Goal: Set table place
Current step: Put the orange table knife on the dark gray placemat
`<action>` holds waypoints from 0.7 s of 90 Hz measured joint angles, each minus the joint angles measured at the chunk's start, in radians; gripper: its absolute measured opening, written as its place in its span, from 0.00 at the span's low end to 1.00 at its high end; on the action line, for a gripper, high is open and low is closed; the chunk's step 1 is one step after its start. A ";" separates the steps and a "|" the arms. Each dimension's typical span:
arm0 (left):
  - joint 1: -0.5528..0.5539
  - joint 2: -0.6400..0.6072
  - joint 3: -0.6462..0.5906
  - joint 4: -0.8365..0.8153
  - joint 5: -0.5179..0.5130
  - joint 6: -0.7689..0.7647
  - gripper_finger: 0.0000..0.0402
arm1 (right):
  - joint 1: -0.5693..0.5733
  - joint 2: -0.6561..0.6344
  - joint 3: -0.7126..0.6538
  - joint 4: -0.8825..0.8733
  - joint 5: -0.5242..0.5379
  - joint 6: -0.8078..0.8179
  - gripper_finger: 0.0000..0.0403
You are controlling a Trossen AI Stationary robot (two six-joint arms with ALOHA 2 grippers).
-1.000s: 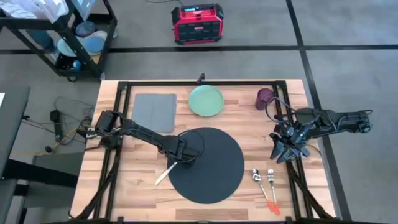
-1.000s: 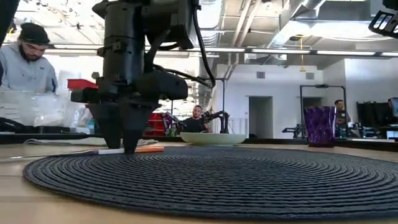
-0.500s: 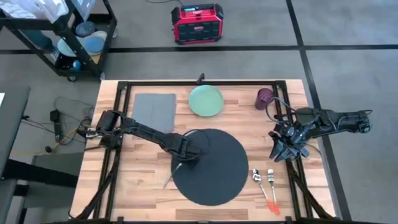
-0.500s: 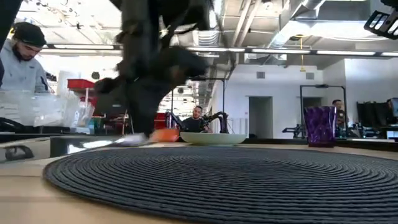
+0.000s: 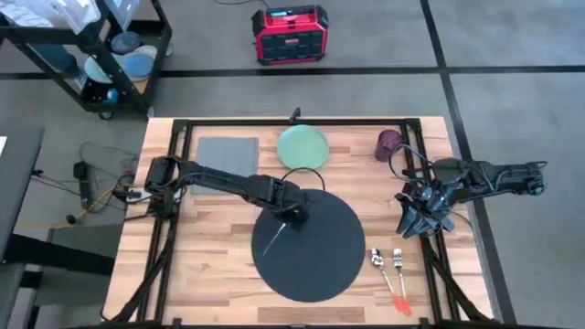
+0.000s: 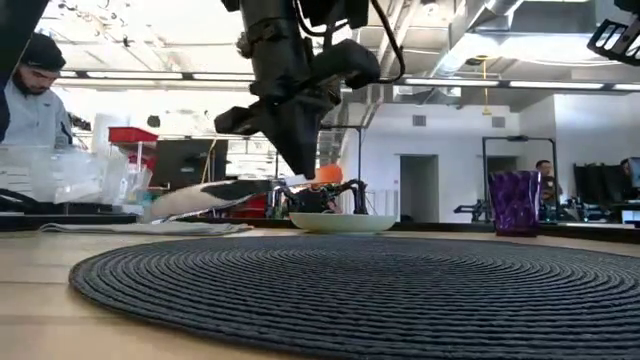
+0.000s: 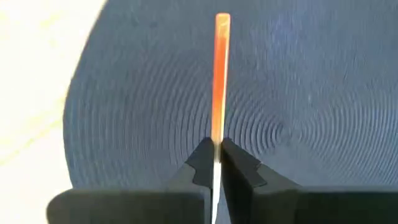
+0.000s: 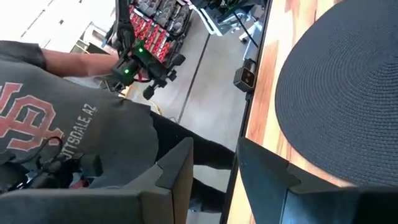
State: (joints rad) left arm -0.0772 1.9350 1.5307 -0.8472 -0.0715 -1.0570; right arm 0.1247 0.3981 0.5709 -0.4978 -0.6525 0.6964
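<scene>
Left gripper clenched on orange-handled steel knife — lifted off the light-wood plank table, now above round black-grey woven placemat. Placement pending. Right gripper idle — fingers parted.

Matt woven-cord placemat, light wood-plank table, glossy orange knife handle

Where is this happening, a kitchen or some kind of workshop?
Most likely a robotics lab or workshop, not a kitchen. The table stands on a bare grey floor, a red equipment case sits nearby, and the low view shows exposed ceiling ducts and another robot arm in the background.
</scene>
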 joint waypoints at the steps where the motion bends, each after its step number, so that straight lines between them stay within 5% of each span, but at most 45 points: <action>1: 0.002 0.000 0.000 0.006 0.000 -0.001 0.00 | 0.000 0.000 0.000 0.000 0.000 0.000 0.28; 63: -0.071 -0.002 -0.095 0.164 0.005 -0.291 0.00 | 0.000 0.000 0.000 -0.049 0.000 0.000 0.28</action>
State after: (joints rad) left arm -0.1478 1.9335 1.4361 -0.6829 -0.0669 -1.3477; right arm 0.1249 0.3981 0.5709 -0.5464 -0.6530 0.6961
